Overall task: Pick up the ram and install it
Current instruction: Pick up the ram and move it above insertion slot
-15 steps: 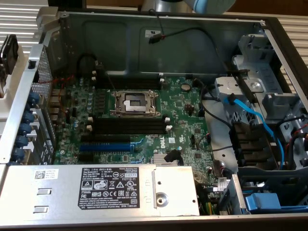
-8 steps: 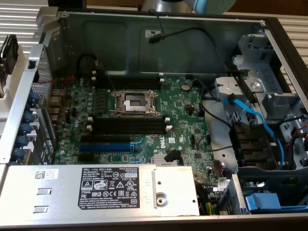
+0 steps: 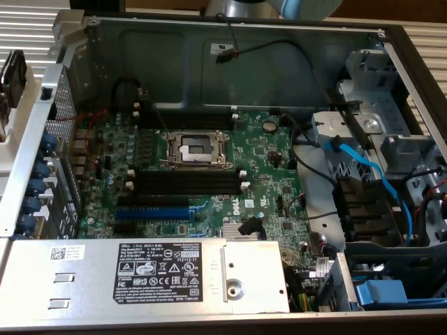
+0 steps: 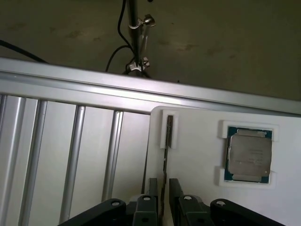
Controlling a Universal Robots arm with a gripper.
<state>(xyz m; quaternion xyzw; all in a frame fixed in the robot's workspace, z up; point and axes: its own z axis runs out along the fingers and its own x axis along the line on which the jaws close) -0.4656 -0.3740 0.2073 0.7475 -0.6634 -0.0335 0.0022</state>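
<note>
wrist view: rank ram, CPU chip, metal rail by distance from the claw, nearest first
1. ram: on edge in its white holder, running down between the claw fingers.
2. CPU chip: in its recess on the same white tray, off to one side.
3. metal rail: beyond the tray's far edge.

In the wrist view the claw [image 4: 161,197] is being cut off by the picture's edge, so only its finger ends are showing. The ram [image 4: 165,160] is standing edge-on between them; its chips and label are staying hidden, and I cannot tell if the fingers are touching it. In the exterior view only a small piece of the arm [image 3: 279,7] is showing at the upper edge, and the power supply [image 3: 140,276] is covering part of the motherboard [image 3: 265,167]
</note>
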